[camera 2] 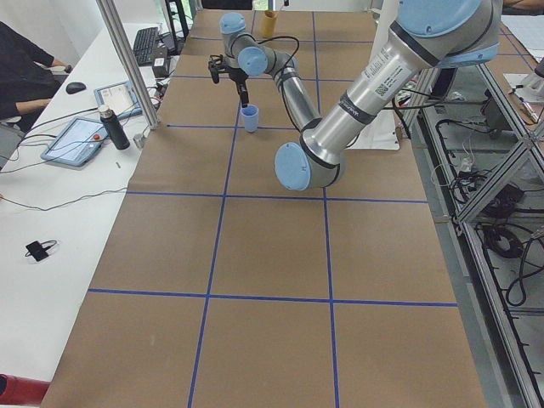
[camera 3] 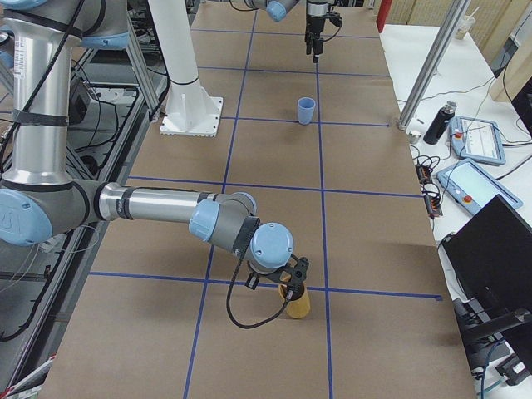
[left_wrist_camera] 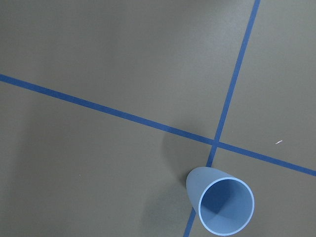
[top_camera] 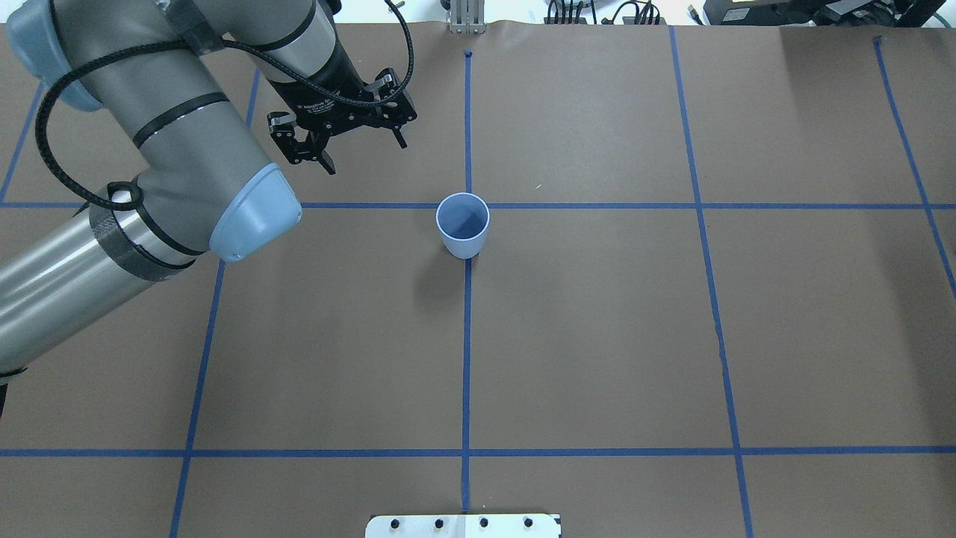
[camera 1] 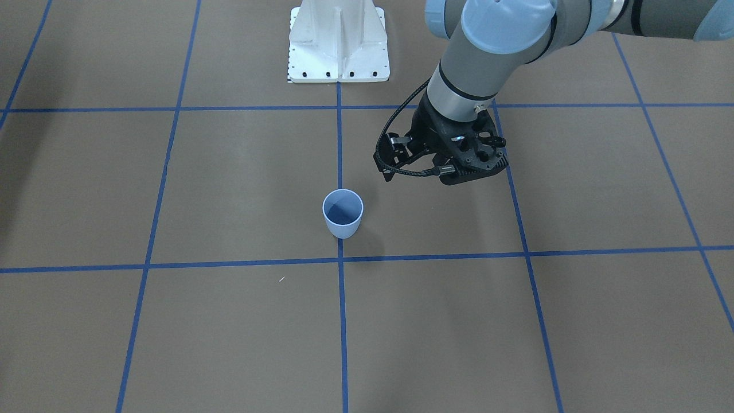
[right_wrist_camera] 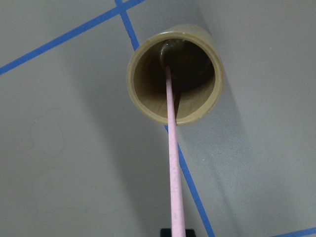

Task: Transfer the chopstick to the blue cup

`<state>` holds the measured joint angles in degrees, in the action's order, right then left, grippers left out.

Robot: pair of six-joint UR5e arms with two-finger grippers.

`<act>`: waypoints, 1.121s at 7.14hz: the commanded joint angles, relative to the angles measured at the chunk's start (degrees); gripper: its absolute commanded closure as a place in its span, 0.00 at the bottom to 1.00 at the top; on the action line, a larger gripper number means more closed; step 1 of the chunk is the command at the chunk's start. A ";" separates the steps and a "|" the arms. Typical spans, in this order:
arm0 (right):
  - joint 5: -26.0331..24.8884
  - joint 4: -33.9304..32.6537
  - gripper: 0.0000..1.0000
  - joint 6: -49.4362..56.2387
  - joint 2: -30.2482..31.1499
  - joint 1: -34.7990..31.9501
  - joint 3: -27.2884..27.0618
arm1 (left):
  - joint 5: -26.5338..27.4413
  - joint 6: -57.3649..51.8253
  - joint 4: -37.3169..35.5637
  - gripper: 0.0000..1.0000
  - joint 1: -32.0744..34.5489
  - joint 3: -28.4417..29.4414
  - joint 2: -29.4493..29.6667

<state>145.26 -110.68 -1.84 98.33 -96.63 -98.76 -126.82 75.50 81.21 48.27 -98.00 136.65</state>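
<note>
Slim pink chopstick [right_wrist_camera: 173, 148] in tan cylindrical cup [right_wrist_camera: 143, 98]: likely light, stiff, slick; pinch near top. Left gripper [top_camera: 364, 149] fingers apart, empty; right gripper [camera 3: 291, 281] fingers: closed on the chopstick.

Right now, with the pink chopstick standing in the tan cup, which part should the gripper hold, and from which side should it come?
Hold the chopstick on its upper part, outside the tan cup, and come from above. Its lower end rests deep inside the cup, where the walls block any side approach; the upper part leans out over the rim.
</note>
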 commanded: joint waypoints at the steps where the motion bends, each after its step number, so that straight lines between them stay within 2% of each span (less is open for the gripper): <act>1: -0.42 -0.33 1.00 -0.18 -1.12 -1.27 -0.11 | -0.18 0.00 0.00 0.02 0.07 -0.70 0.02; 4: -1.29 -7.96 1.00 -0.09 -7.00 -5.39 -0.20 | -0.18 0.00 0.00 0.02 0.15 -0.88 -0.07; 6: -1.82 -15.05 1.00 -0.09 -7.72 -6.63 -6.66 | -0.18 0.00 0.00 0.02 0.24 -0.88 -0.07; 8: -3.31 -27.25 1.00 -0.09 -14.01 -6.73 -13.09 | -0.27 0.00 0.09 0.02 0.68 -0.88 -0.51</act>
<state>142.87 -130.41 -1.93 88.08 -103.44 -107.80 -127.02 75.50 81.23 48.68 -98.88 136.43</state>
